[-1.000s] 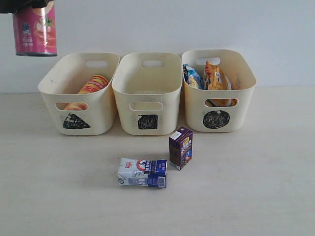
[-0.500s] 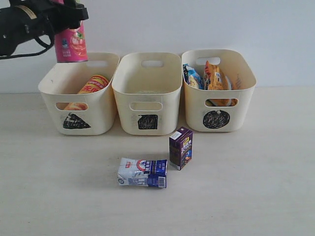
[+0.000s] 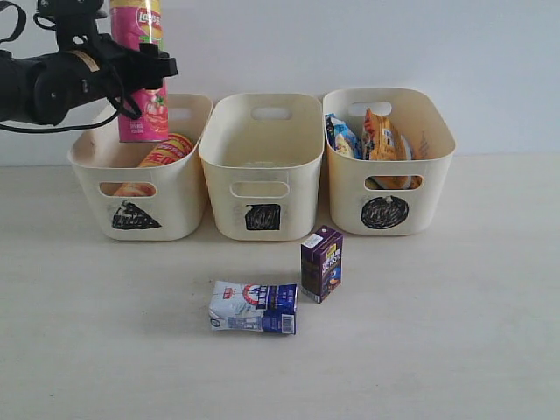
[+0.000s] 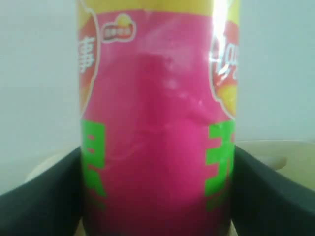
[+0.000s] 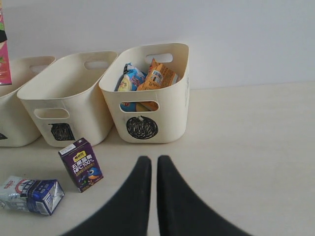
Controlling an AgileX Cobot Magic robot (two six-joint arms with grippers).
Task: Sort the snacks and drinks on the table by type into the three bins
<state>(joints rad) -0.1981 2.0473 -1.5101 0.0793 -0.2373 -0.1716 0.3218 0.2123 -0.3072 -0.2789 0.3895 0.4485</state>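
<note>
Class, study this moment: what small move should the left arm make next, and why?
Probably lower the pink tube straight down into the triangle bin. The left gripper holds it upright over that bin, where the yellow tube already lies.

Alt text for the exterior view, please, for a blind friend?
A black robot gripper holds a tall pink chip tube upright over the leftmost of three cream plastic tubs. Foil snack bags stand in the right tub; two small drink cartons sit on the table in front.
</note>
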